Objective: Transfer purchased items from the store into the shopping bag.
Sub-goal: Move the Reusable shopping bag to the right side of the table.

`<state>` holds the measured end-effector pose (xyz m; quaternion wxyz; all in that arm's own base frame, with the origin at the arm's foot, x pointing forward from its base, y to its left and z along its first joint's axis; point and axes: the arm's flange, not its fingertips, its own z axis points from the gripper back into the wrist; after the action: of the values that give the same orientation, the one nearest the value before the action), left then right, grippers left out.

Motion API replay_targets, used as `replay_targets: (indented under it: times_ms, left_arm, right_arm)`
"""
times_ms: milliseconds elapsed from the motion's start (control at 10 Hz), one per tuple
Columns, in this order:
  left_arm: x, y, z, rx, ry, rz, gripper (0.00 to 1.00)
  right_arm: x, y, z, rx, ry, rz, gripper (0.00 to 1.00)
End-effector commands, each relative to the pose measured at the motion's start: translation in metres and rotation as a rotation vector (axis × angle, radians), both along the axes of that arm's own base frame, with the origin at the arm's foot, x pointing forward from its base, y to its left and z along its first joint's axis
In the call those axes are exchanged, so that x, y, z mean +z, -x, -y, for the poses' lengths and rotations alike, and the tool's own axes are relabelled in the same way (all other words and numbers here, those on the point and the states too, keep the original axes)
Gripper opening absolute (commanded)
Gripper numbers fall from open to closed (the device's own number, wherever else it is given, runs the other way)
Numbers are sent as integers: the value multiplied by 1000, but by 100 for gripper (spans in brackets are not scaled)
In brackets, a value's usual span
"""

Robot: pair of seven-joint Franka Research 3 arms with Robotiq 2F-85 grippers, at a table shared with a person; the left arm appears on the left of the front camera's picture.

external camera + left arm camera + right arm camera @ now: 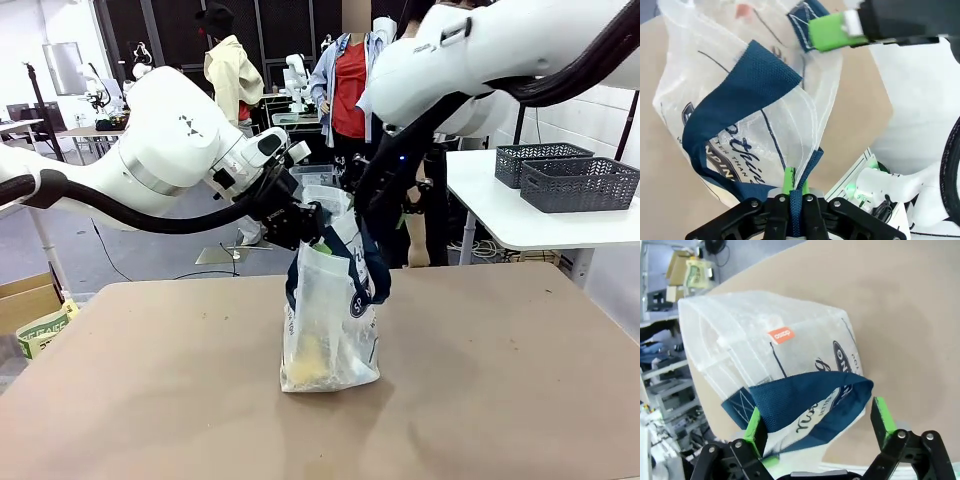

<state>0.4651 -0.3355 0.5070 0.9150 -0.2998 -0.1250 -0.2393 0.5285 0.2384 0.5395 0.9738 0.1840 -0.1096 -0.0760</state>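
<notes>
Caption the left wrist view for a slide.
Left hand shut on a navy strap of the clear shopping bag, which stands on the brown table; the right hand's green pad is above.

Translucent crinkled plastic shopping bag [330, 330], woven navy cloth strap handles [747, 82], matt brown table [150, 390], glossy white arm casings [170, 140]

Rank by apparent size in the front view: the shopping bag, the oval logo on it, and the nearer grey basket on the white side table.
1. Shopping bag, clearly largest.
2. Grey basket; it sits farther back, so its true size is unsure.
3. Oval logo, smallest.
</notes>
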Motion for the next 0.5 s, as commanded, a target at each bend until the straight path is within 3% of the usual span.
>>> replay_targets:
  times_ms: [0, 200, 300, 400]
  left_arm:
    - [0, 1, 0, -3, -1, -2, 0]
    - [0, 1, 0, -3, -1, -2, 0]
    - [0, 1, 0, -3, -1, -2, 0]
    - [0, 1, 0, -3, -1, -2, 0]
  right_arm:
    - [0, 19, 33, 163, -25, 21, 100]
    - [12, 28, 56, 401, -13, 65, 100]
    - [18, 31, 67, 522, -21, 162, 100]
    - [24, 34, 78, 545, -2, 221, 100]
